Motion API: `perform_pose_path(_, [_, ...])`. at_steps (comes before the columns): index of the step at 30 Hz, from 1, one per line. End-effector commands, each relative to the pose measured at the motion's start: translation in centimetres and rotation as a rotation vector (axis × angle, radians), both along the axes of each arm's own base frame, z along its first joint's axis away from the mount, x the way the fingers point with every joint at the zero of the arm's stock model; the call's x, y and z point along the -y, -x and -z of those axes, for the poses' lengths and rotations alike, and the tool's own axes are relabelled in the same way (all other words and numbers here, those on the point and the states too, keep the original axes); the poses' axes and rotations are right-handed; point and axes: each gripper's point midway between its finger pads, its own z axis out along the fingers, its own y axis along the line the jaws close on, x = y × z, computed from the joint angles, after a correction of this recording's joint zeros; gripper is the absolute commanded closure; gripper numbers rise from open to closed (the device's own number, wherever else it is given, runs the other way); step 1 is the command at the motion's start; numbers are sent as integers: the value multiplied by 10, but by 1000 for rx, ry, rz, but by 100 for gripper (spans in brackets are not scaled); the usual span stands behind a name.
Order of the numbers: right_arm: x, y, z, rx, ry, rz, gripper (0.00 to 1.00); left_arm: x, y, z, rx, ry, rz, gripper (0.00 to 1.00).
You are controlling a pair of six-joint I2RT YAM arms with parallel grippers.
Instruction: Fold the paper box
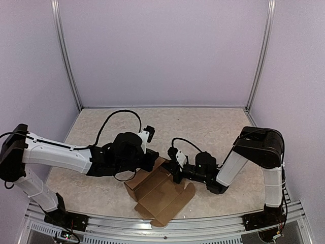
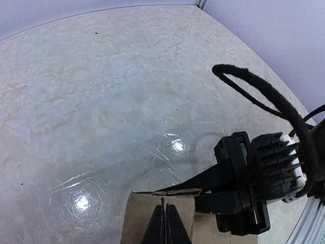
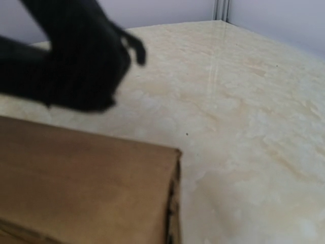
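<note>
**Item 1: paper box** (image 1: 161, 195). Plain brown cardboard, unprinted and partly erected. It is located on the bench (image 1: 213, 127) at the near centre, between the two arms. A raised wall is seen at the far side. The open flaps and tabs are spread towards the near rail (image 1: 203, 231), with one flap reaching its edge. In the right wrist view a flat brown panel with a folded corner fills the lower left.

**Item 2: left gripper** (image 1: 154, 161). It is positioned at the far left corner of the box. In the left wrist view the fingers (image 2: 175, 231) are closed to a thin slit. They are set against the face of an upright cardboard wall, whose edge is seen just beyond the tips.

**Item 3: right gripper** (image 1: 176, 166). It is positioned at the far right of the box, just beside the left gripper. It is seen in the left wrist view as a black body reaching to the top edge of the cardboard. Its opening cannot be told, because its fingers are not shown in its own wrist view.

**Item 4: cable** (image 2: 264, 91). Black and braided, it is looped above the right gripper.

**Item 5: bench.** The surface is pale, marbled and glossy, with two lamp reflections recorded.

**Item 6: walls** (image 1: 162, 51). Pale lilac panels enclose the bench on three sides.
</note>
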Motion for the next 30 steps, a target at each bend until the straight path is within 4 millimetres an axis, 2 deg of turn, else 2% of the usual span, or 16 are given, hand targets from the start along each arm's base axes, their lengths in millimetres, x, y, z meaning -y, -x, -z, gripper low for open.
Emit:
perform_pose_path(1, [4, -4, -7, 12, -74, 19, 100, 11, -3, 5, -29, 5, 16, 100])
perform_pose_path(10, [4, -4, -1, -7, -69, 24, 99, 11, -5, 28, -68, -39, -8, 100])
perform_pose_path(16, [4, -3, -4, -16, -76, 21, 85, 7, -8, 38, -79, -70, -31, 100])
perform_pose_path(22, [3, -1, -13, -16, -74, 12, 74, 6, -8, 39, -80, -77, -35, 100])
perform_pose_path(30, [1, 3, -18, -32, -33, 13, 68, 5, -8, 41, -84, -75, -40, 100])
